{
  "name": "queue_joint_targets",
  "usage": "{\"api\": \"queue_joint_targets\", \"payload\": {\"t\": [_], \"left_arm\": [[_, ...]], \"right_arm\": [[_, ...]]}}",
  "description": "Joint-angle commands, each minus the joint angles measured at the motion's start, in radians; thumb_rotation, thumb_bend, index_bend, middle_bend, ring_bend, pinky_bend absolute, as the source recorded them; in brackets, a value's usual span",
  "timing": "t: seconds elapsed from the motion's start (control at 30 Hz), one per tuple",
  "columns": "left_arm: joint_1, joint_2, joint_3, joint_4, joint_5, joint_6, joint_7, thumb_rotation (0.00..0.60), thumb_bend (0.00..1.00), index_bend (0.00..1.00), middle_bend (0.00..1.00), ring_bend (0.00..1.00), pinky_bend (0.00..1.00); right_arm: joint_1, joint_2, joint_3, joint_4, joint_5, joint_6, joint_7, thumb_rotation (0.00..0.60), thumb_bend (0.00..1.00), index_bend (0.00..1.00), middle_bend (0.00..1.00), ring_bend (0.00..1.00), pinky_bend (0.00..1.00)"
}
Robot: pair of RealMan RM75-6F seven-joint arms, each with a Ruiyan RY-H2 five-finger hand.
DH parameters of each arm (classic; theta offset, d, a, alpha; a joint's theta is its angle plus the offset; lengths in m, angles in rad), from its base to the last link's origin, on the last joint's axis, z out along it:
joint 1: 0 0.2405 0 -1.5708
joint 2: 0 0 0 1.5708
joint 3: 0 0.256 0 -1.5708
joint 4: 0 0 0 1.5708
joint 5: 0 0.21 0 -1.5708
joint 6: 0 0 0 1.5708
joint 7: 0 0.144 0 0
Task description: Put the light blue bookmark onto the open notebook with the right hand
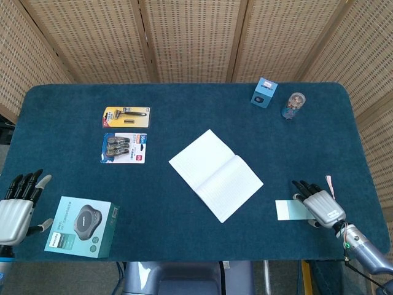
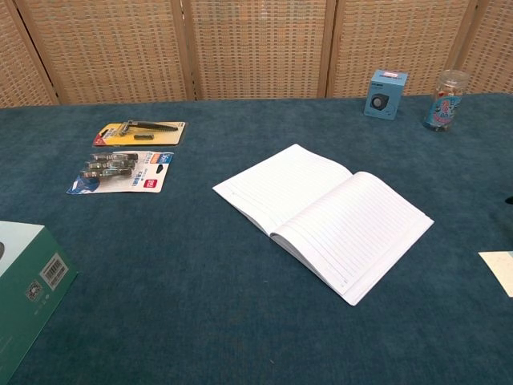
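Head view: the light blue bookmark (image 1: 290, 210) lies flat on the table (image 1: 184, 98), just right of the open notebook (image 1: 215, 175) and not yet on it. The right hand (image 1: 317, 204) covers its right end, fingers extended, grip uncertain. Lifting and placing remain.
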Motion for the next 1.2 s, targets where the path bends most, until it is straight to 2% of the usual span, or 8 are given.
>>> {"api": "queue_joint_targets", "payload": {"t": [0.03,0.53,0.63,0.7,0.97,1.2], "left_arm": [[0.000,0.000,0.001,0.000,0.002,0.000,-0.001,0.600,0.00,0.00,0.00,0.00,0.00],[-0.001,0.001,0.002,0.002,0.003,-0.003,0.000,0.600,0.00,0.00,0.00,0.00,0.00],[-0.002,0.001,0.002,0.001,0.003,-0.005,-0.001,0.600,0.00,0.00,0.00,0.00,0.00],[-0.002,0.002,0.002,0.001,0.002,-0.006,0.000,0.600,0.00,0.00,0.00,0.00,0.00],[-0.003,0.001,0.004,0.000,0.005,-0.009,0.003,0.600,0.00,0.00,0.00,0.00,0.00],[-0.004,0.002,0.005,0.000,0.005,-0.010,0.002,0.600,0.00,0.00,0.00,0.00,0.00]], "right_arm": [[-0.002,-0.012,0.001,0.012,0.003,0.000,-0.023,0.600,0.00,0.27,0.00,0.00,0.17],[0.008,-0.007,-0.002,-0.011,0.020,-0.027,-0.054,0.600,0.00,0.26,0.00,0.00,0.17],[0.012,0.005,-0.009,-0.030,0.019,-0.042,-0.063,0.600,0.00,0.14,0.00,0.00,0.17],[0.012,0.009,-0.010,-0.039,0.019,-0.041,-0.068,0.600,0.00,0.09,0.00,0.00,0.17],[0.014,0.008,-0.006,-0.045,0.030,-0.049,-0.081,0.600,0.00,0.09,0.00,0.00,0.17],[0.015,0.001,-0.006,-0.036,0.034,-0.056,-0.082,0.600,0.00,0.17,0.00,0.00,0.17]]}}
